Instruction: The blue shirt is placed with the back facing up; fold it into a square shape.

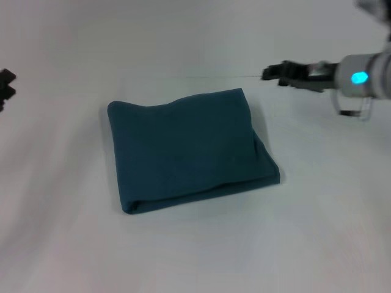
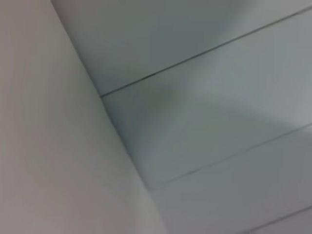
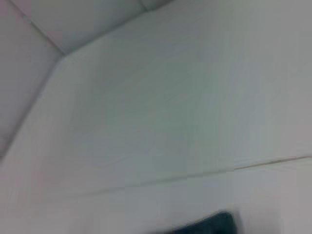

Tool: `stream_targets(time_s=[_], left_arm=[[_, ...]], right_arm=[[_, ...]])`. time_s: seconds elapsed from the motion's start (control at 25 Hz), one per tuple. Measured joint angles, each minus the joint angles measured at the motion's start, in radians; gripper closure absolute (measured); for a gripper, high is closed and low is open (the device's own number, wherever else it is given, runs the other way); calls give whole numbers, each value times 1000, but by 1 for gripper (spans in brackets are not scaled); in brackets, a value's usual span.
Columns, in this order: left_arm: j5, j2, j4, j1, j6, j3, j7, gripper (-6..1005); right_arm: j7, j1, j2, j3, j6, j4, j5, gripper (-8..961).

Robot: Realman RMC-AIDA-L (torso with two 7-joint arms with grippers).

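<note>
The right gripper hangs above the table at the upper right of the head view, reaching in from the right edge on a grey arm that carries a lit cyan ring. Its dark tip points toward the centre of the scene and holds nothing; whether it is spread or closed cannot be told. It lies just beyond the far right corner of the shirt, apart from the cloth and not touching it. The left gripper shows only as a small dark shape at the left edge of the head view, well apart from the shirt, and how its tip stands cannot be told either. The shirt rests near the middle of the white table as a dark teal-blue, roughly square folded bundle, plain side up. Its stacked layers show along the near edge and at the right side, where a lower layer sticks out slightly past the top one. The far edge is a little wavy. The right wrist view shows pale surfaces with thin seams and one dark corner of the shirt at the frame's edge. The left wrist view shows only pale panels meeting at seams.
</note>
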Motion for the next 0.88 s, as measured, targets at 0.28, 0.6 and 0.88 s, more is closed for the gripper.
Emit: stream_targets(time_s=[0.28, 0.6, 0.88], left_arm=[[249, 43, 120, 0, 227, 48, 154, 630], [458, 46, 264, -25, 432, 136, 194, 545], [459, 30, 288, -42, 479, 247, 346, 399]], right_arm=[[-233, -146, -103, 243, -627, -96, 39, 479], [-495, -273, -92, 343, -758, -92, 34, 402], [-704, -251, -33, 287, -847, -107, -72, 220]])
